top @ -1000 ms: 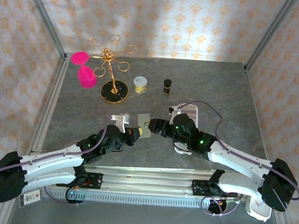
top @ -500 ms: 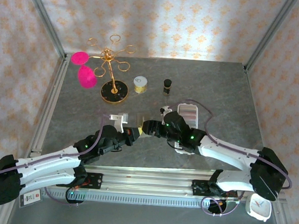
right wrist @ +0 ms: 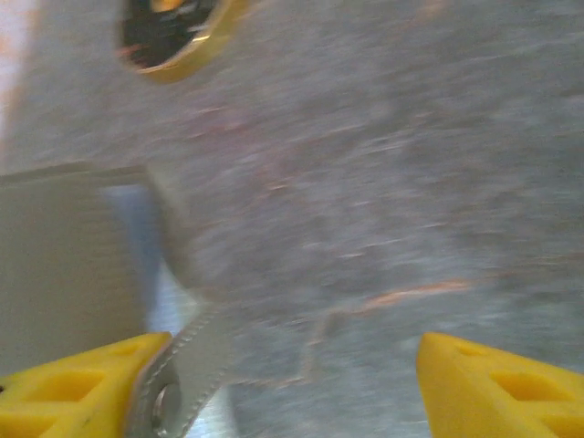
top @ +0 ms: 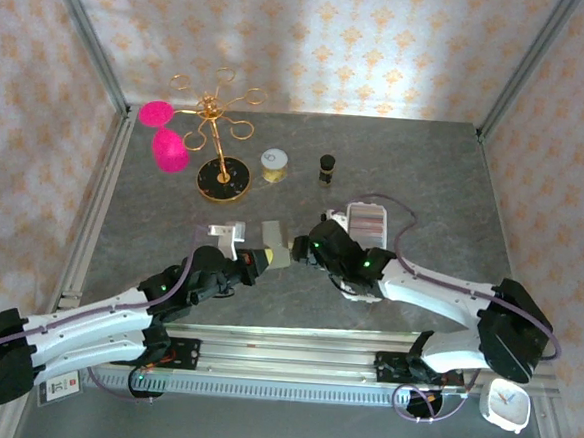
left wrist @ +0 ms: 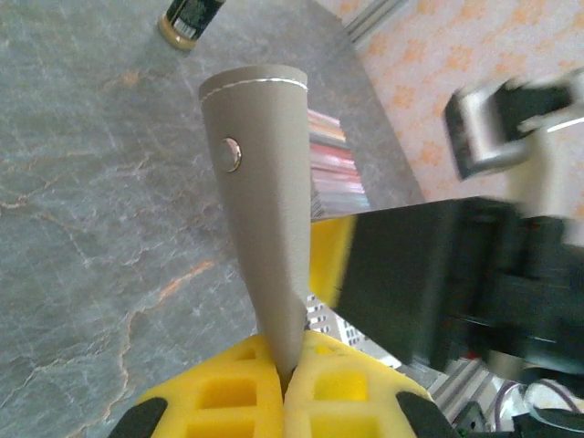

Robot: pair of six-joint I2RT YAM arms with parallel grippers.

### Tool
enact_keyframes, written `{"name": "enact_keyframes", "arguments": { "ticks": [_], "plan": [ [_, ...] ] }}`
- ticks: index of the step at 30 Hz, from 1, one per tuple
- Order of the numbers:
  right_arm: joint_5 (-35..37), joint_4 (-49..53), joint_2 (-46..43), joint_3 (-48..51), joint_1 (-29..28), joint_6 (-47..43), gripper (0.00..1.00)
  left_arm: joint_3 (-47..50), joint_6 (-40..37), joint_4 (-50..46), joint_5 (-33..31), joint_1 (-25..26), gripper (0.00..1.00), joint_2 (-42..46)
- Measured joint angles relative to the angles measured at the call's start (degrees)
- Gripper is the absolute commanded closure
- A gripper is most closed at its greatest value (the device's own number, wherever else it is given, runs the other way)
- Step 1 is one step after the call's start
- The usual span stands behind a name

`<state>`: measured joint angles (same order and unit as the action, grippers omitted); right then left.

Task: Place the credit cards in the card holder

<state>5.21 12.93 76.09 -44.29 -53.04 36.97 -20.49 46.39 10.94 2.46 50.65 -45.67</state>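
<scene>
Top external: my left arm stretches low from the near left toward the middle of the desk [top: 425,178]. My left fingers [top: 262,255] are pressed together on the left edge of the card holder [top: 274,240]. My right arm comes in from the near right, elbow bent and wrist pointing left, so my right fingers [top: 300,248] sit just right of the card holder. The credit cards [top: 365,222] stand stacked in the far end of a white tray [top: 367,206], just to the far right of my right wrist. Farther off are a gold stand [top: 222,177], a round tin [top: 274,163] and a dark bottle [top: 327,168]. A small clock [top: 504,406] lies at the near right. The sticker [top: 60,388] by my left base is too small to read. Bare desk lies left of the card holder and between it and the round tin, and the far right corner is open too.

Left wrist: my left fingers [left wrist: 287,374] pinch the grey-green card holder [left wrist: 260,210] at its narrow end. A stitched edge and a round metal snap show on it. The credit cards [left wrist: 333,169] line up beyond it, and my right wrist's black body sits close on the right.

Right wrist, blurred: my right fingers [right wrist: 292,365] are spread wide with bare desk between them. The card holder [right wrist: 64,255] is on the left, its snap tab just beside one finger.
</scene>
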Motion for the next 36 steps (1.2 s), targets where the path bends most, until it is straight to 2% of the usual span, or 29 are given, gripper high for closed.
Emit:
{"name": "enact_keyframes", "arguments": {
  "ticks": [2, 5, 10, 13, 17, 24, 29, 35, 36],
  "plan": [
    [2.99, 3.54, -0.02, -0.52, 0.04, 0.52, 0.35, -0.13, 0.00, -0.24, -0.07, 0.00, 1.00, 0.20],
    [3.50, 3.89, -3.61, -0.26, 0.11, 0.44, 0.33, -0.39, 0.00, -1.05, -0.28, 0.00, 1.00, 0.24],
    [-0.37, -4.76, -19.30, 5.77, 0.11, 0.22, 0.29, -0.44, 0.04, -1.22, 0.07, 0.00, 1.00, 0.24],
    [-4.33, -9.55, -23.17, 7.76, 0.09, 0.22, 0.28, -0.44, 0.24, -0.92, 1.01, 0.00, 1.00, 0.22],
    [-8.00, -11.89, -20.26, 7.72, 0.09, 0.24, 0.31, -0.44, 0.68, 0.35, 2.89, 0.00, 1.00, 0.17],
    [-7.78, -9.73, -11.78, 6.82, 0.09, 0.48, 0.40, -0.39, 1.75, 1.31, 4.70, 0.00, 1.00, 0.17],
    [-7.82, -10.16, -9.81, 6.82, 0.09, 0.96, 0.60, 1.18, 2.71, 3.58, 6.21, 0.00, 1.00, 0.20],
    [-8.35, -11.96, -9.01, 6.82, 0.09, 0.87, 0.96, 2.86, 4.13, 4.72, 6.75, 0.00, 1.00, 0.17],
    [-8.63, -12.15, -9.01, 6.82, 0.09, 0.90, 1.00, 3.17, 4.42, 5.05, 6.80, 0.00, 1.00, 0.09]
  ]
}}
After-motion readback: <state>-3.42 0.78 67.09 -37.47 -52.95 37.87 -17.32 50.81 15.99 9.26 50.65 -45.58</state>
